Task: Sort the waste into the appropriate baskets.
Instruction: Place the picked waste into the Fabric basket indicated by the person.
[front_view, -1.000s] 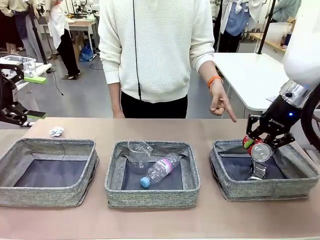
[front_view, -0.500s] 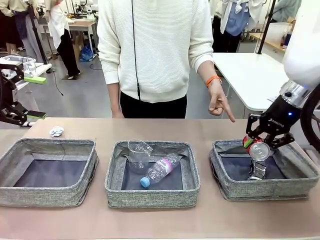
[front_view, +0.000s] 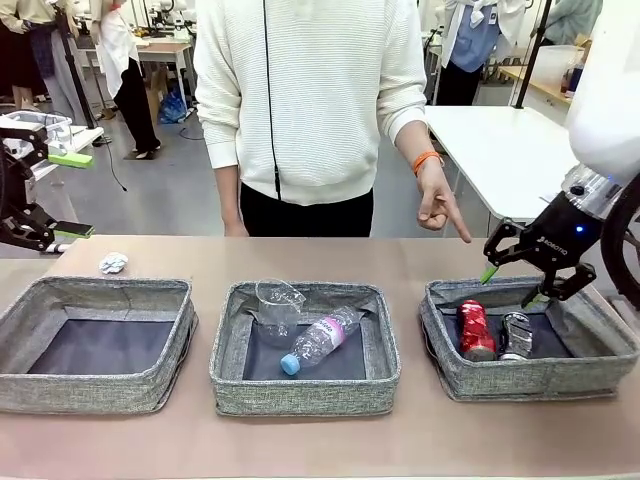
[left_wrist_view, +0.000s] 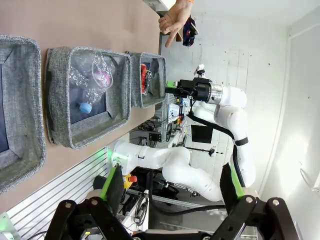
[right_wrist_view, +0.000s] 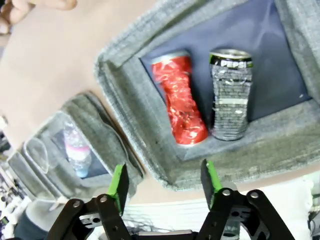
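The red can (front_view: 475, 330) (right_wrist_view: 179, 105) lies in the right basket (front_view: 530, 378) beside the crushed silver can (front_view: 516, 336) (right_wrist_view: 230, 100). Just above that basket's far side, my right gripper (front_view: 513, 283) (right_wrist_view: 162, 182) hangs open and holds nothing. The clear bottle (front_view: 318, 340) and the clear cup (front_view: 278, 303) rest in the middle basket (front_view: 305, 397). The left basket (front_view: 95, 400) holds nothing, and the white paper ball (front_view: 113, 263) sits on the table behind it. My left gripper (front_view: 75, 195) (left_wrist_view: 170, 185) stays open at the far left, off the table.
A person stands at the far side, with a hand (front_view: 440, 210) pointing down toward the right basket. Bare table (front_view: 300, 445) runs in front of the baskets and behind them.
My right gripper opened and let go of the red can, which dropped into the right basket beside the silver can. The left arm has not moved.
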